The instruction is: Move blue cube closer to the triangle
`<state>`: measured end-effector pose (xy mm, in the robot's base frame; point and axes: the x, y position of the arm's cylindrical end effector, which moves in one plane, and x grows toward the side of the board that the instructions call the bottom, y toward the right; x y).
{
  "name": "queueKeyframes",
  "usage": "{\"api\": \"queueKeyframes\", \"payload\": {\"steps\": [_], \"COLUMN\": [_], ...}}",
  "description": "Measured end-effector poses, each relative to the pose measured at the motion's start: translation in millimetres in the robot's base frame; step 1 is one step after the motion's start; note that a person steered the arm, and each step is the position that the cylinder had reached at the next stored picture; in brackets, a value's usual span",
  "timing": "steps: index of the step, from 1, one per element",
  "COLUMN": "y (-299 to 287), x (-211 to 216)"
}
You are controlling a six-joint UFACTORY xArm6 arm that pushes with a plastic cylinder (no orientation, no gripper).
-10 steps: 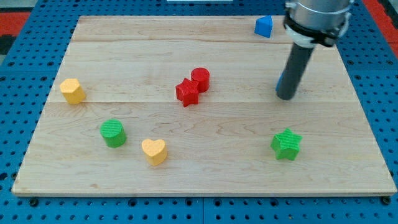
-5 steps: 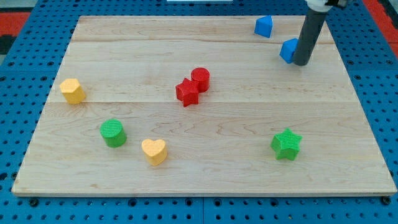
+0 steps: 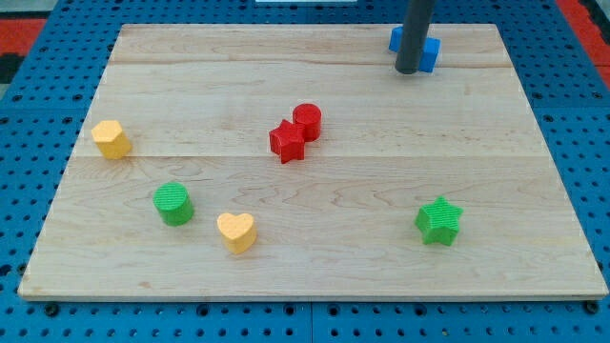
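You'll find the blue cube [image 3: 431, 52] near the table's [image 3: 381, 191] top edge, right of centre, with the blue triangle [image 3: 396, 38] just to its left; the rod covers the space between them, so you can't tell if they touch. My tip [image 3: 408, 70] sits right in front of that spot. Mid-table, a red star [image 3: 287, 141] touches a red cylinder [image 3: 307, 121]. To the left lie a yellow block [image 3: 111, 139], green cylinder [image 3: 173, 204] and yellow heart [image 3: 236, 232]; a green star [image 3: 438, 221] sits lower right
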<state>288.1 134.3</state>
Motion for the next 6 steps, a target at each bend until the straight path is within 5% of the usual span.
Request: {"api": "queueKeyframes", "payload": {"steps": [6], "y": [-11.2], "x": [1.8]}}
